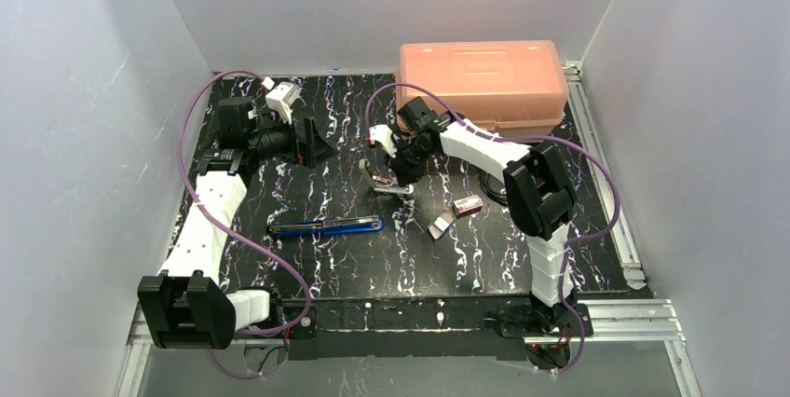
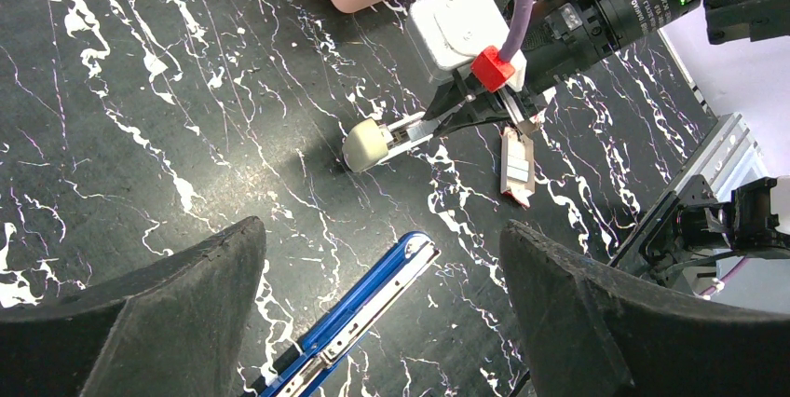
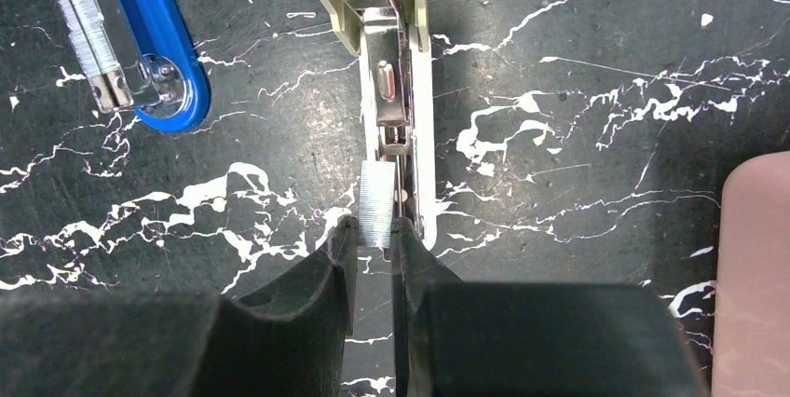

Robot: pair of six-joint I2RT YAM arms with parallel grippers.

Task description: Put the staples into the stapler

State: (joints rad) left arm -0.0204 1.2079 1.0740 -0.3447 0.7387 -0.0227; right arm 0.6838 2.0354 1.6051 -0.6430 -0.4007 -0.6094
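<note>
My right gripper (image 3: 374, 229) is shut on a short silvery strip of staples (image 3: 376, 201). It holds the strip at the near end of the open metal channel of a beige stapler (image 3: 396, 89). In the top view the right gripper (image 1: 396, 176) is over this stapler (image 1: 392, 189) at mid-table. My left gripper (image 1: 312, 141) is open and empty at the back left; in its wrist view its fingers (image 2: 140, 322) frame the beige stapler (image 2: 373, 143). The tiny red staple box (image 1: 469, 203) and its pale tray (image 1: 440, 225) lie right of the stapler.
A blue stapler (image 1: 326, 225) lies opened flat in front of the beige one and also shows in the left wrist view (image 2: 359, 318). A pink lidded box (image 1: 483, 80) stands at the back right. A black cable (image 1: 498, 194) lies by the right arm.
</note>
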